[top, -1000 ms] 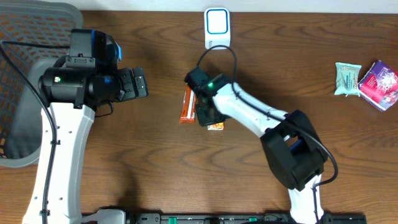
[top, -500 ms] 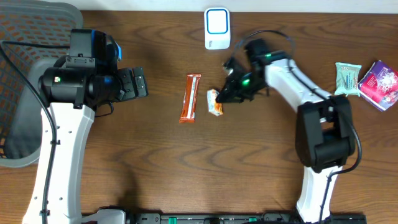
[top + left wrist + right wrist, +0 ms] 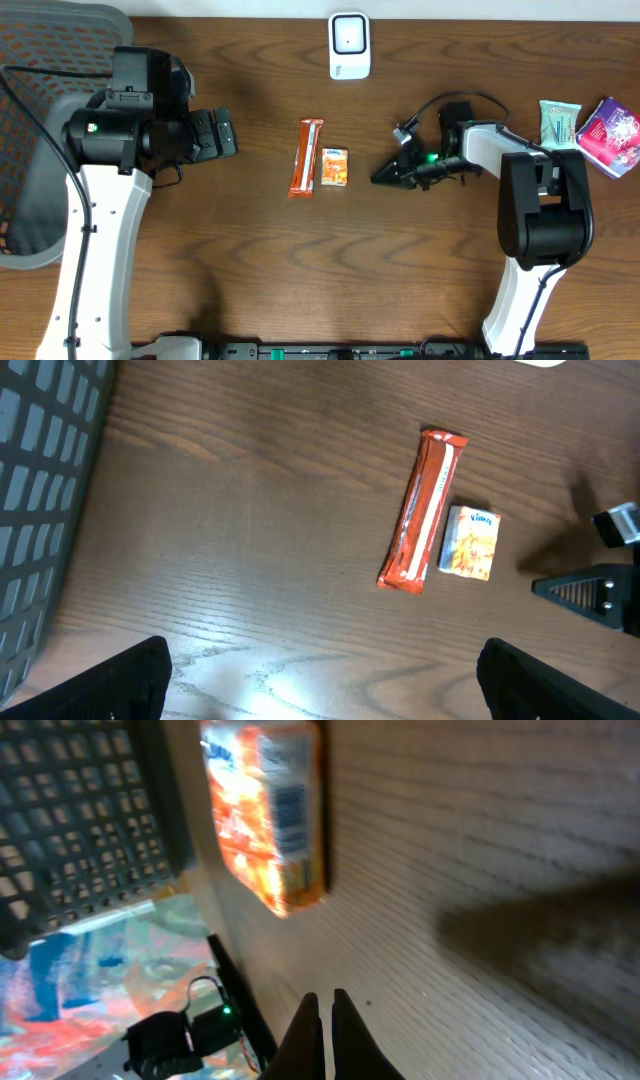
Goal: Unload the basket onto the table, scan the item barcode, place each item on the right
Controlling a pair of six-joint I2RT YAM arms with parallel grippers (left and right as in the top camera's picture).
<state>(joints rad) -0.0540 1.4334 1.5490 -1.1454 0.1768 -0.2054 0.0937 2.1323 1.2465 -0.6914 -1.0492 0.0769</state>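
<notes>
A long orange snack bar [image 3: 306, 158] lies mid-table with a small orange packet [image 3: 335, 167] flat beside it on the right. The white scanner [image 3: 349, 45] stands at the table's far edge. My right gripper [image 3: 380, 178] is shut and empty, its tips pointing left, a short gap right of the packet. The right wrist view shows the packet [image 3: 270, 810] ahead of the shut tips [image 3: 322, 1005], a barcode on its side. My left gripper [image 3: 225, 133] hovers open left of the bar. Its wrist view shows the bar [image 3: 423, 510] and the packet [image 3: 470, 543] beyond its spread jaws [image 3: 322, 680].
A grey mesh basket [image 3: 30, 150] sits at the left edge behind the left arm. A green packet [image 3: 558, 126] and a purple packet [image 3: 610, 135] lie at the far right. The right arm's cable loops above its wrist.
The right arm swung from over the bar and packet out to the right. The packet now lies flat beside the bar, apart from the gripper. The left arm stayed still.
</notes>
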